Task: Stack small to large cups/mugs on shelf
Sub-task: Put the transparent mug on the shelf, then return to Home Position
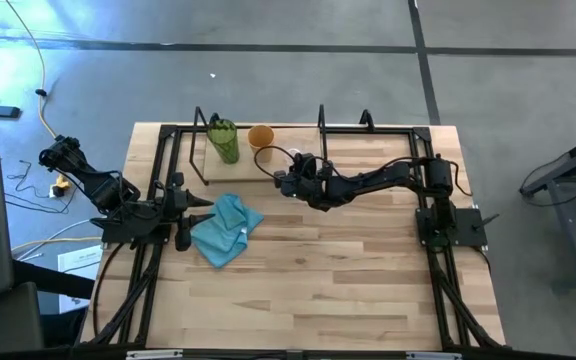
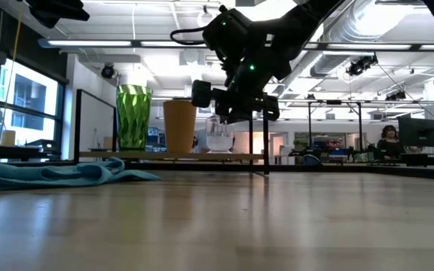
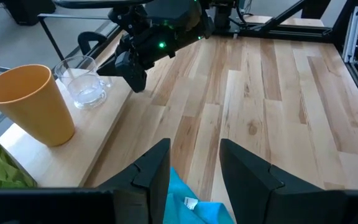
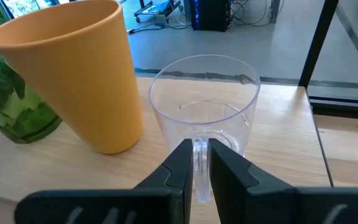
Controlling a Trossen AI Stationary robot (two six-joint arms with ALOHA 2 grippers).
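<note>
Now the right gripper [image 4: 195, 163] is at the shelf [image 3: 107, 134], which lies along the far edge of the table [image 1: 348, 280]. Its jaws are clenched on the handle of the small clear glass cup [image 4: 205, 102]. This cup stands upright on the shelf board, just beside the orange-tan cup [image 4: 73, 68], and after that comes the green tumbler [image 4: 8, 93]. All three are in one row, tallest to smallest.

I judge that the step in hand is to set the glass cup down and let it go. To do this well, the fingers should part only a little and slowly, so the handle does not turn the cup. Then the arm should draw straight back toward the near edge, not sideways, because the orange-tan cup is very close.

The left gripper [image 3: 194, 165] waits released near the left edge, over the light blue cloth [image 1: 224, 228].
</note>
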